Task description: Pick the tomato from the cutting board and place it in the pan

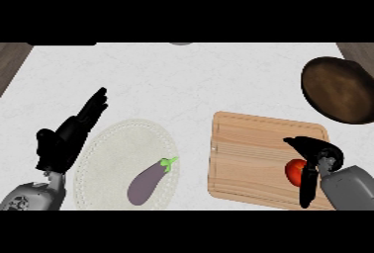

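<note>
The tomato [294, 171] lies at the cutting board's [247, 153] right edge, tucked under the right hand [320, 152], whose fingers [308, 190] and thumb are spread open over and beside it, leaving only its left face showing. The pan [340, 89] sits beyond the board, well apart. The left hand [66, 136] rests open, fingers straight, beside a plate [120, 141] holding an eggplant [150, 180].

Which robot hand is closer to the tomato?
The right hand. It is open at the tomato on the cutting board. The left hand rests open far off, past the plate with the eggplant.
</note>
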Robot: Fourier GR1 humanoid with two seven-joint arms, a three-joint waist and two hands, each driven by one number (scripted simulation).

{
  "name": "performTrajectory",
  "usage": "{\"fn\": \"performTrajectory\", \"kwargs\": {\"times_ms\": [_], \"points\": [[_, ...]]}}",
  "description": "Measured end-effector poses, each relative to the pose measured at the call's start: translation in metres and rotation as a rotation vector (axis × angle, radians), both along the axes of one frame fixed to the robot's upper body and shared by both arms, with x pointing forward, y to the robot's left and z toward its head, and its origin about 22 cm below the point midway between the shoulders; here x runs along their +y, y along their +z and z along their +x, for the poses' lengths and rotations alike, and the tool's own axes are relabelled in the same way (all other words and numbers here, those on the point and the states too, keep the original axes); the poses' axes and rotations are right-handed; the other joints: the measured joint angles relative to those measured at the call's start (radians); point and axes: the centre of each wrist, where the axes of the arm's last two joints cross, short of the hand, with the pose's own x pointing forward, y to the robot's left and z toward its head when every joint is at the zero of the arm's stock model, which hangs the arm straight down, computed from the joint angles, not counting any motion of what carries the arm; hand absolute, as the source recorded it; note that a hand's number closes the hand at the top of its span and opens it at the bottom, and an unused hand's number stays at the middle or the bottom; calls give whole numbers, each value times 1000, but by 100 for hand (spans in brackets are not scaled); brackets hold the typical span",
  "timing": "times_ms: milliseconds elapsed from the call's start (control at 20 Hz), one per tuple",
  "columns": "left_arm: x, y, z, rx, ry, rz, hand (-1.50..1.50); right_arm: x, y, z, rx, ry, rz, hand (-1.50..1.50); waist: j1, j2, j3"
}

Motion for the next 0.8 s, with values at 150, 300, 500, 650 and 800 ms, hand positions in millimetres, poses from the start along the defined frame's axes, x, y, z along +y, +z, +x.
{"fn": "performTrajectory", "kwargs": {"times_ms": [150, 300, 500, 650, 800], "points": [[1, -4, 2, 3, 5, 1, 0, -1, -3, -2, 12, 19, 6, 150, 0, -1, -2], [4, -10, 1, 3, 3, 1, 0, -5, -9, -4, 9, 62, 15, 150, 2, -5, -6], [-3, -9, 4, -3, 2, 3, 0, -8, -11, -1, 17, 94, 22, 150, 2, -10, -13], [-7, -7, 7, 0, 2, 1, 0, -5, -11, -2, 16, 102, 14, 150, 0, -11, -15], [-8, -6, 6, 1, 9, 7, 0, -2, -12, -6, -3, 103, 13, 150, -1, -11, -14]]}}
